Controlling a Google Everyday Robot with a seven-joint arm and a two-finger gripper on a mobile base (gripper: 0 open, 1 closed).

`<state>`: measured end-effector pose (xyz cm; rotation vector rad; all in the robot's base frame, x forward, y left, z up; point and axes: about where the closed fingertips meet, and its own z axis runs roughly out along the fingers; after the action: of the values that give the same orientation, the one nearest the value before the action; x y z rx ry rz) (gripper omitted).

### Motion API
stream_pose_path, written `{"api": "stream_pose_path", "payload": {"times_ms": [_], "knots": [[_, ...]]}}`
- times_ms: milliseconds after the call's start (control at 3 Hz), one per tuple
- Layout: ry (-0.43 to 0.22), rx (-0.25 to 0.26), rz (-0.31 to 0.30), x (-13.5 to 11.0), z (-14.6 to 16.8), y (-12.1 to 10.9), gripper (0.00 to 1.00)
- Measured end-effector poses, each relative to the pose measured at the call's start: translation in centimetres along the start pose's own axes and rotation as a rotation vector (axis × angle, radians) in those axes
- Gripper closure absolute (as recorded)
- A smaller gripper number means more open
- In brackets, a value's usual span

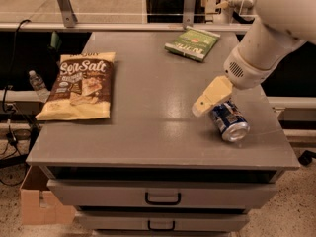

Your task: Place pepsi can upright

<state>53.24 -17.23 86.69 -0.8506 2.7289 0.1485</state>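
Note:
The pepsi can (229,121) lies on its side near the right front of the grey table (148,127), its silver end facing the front right. It is dark blue with white label patches. My gripper (201,107), cream-coloured at the end of the white arm (266,38), reaches down from the upper right. Its tip hangs just left of the can's far end, close to or touching it. The can's far end is partly hidden behind the gripper.
A sea salt chips bag (79,85) lies at the table's left. A green packet (192,43) lies at the back. Drawers (163,197) are below the tabletop. A cardboard box (37,201) sits on the floor at the left. The can is near the table's right edge.

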Motion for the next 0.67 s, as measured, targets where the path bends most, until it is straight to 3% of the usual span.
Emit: {"api": "stream_pose_path", "payload": {"times_ms": [333, 667], "knots": [[0.054, 0.017, 0.076, 0.3, 2.5, 0.1, 0.0], [0.07, 0.033, 0.127, 0.7, 3.6, -0.3, 0.17]]}}
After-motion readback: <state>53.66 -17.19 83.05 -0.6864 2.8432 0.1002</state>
